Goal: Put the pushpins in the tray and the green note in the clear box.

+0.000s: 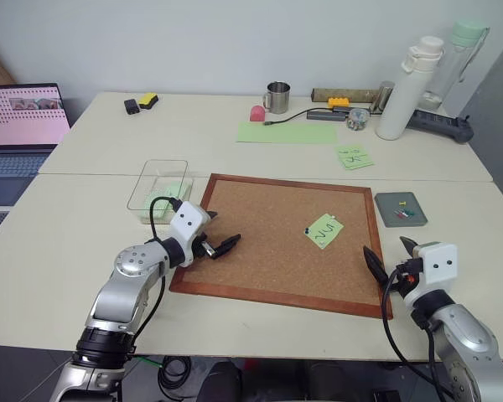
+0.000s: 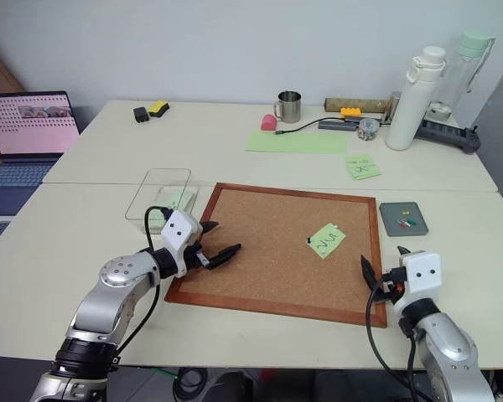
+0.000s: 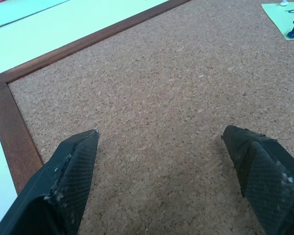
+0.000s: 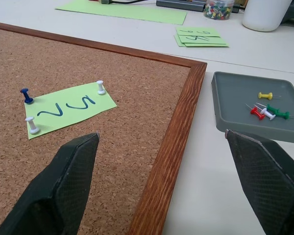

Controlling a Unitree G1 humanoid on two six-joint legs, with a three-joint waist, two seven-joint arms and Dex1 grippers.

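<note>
The green note (image 4: 68,108) with a wavy squiggle lies on the right half of a cork board (image 1: 268,260). A dark blue pushpin (image 4: 26,95) and two white pushpins (image 4: 101,87) pin it down. Right of the board, the grey tray (image 4: 235,98) holds yellow (image 4: 265,95), red (image 4: 257,112), green and white pins. The clear box (image 1: 163,172) stands off the board's left edge. My left gripper (image 1: 226,228) hovers open over the board's left part. My right gripper (image 1: 384,244) is open at the board's near right corner, with the note and the tray ahead of it.
Behind the board lie a stack of scribbled green notes (image 1: 355,157), a large green sheet (image 1: 287,132), a metal mug (image 1: 277,97), a jar of pins (image 1: 357,118), a white bottle (image 1: 407,88) and a power strip. A laptop (image 1: 21,126) sits at the far left.
</note>
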